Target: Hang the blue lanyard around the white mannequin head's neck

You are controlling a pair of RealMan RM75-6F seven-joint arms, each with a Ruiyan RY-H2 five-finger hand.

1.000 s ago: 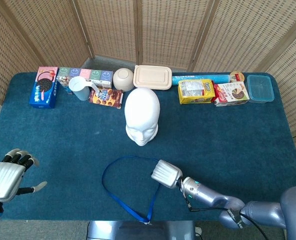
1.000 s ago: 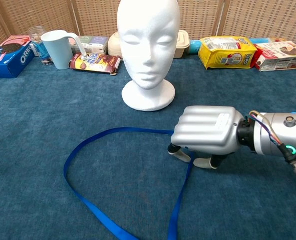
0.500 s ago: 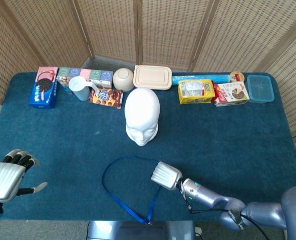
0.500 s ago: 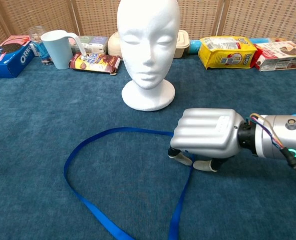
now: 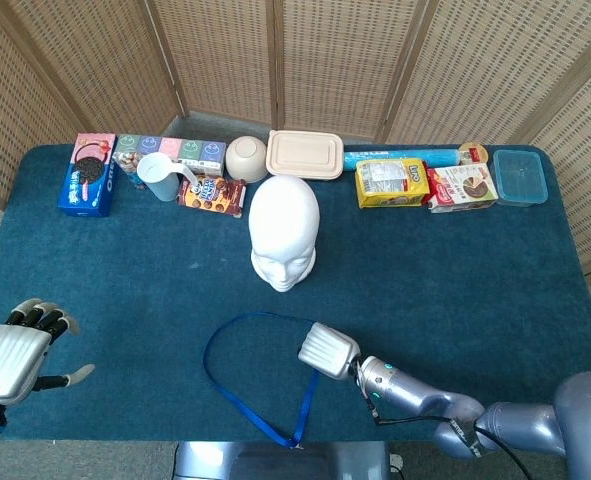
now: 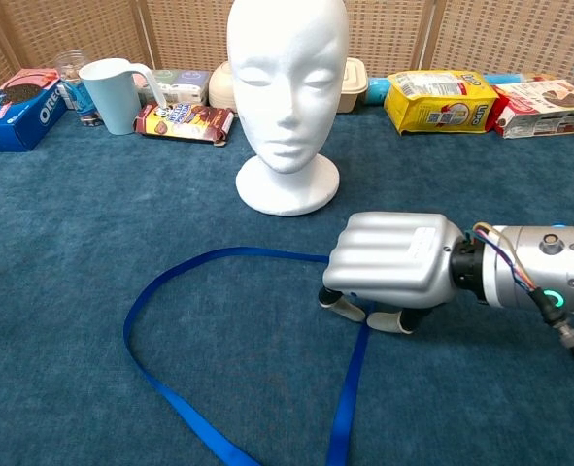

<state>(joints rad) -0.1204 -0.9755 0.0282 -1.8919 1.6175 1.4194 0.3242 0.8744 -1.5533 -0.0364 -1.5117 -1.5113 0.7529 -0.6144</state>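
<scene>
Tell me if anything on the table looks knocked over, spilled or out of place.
Nothing stands out. The mannequin head stands upright, the blue lanyard lies in a loose loop on the cloth under the right hand, and the snack boxes sit tidily along the back.

The right hand [image 6: 388,270] covers its fingers — hold on the blue lanyard [image 6: 219,257] unclear.

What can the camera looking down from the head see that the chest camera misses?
Only the head view shows the left robot hand, open over the table's near left corner, and the blue lidded container at far right. Only the chest view shows the right robot hand's fingertips down at the lanyard. Both show the blue lanyard and the right robot hand.
</scene>
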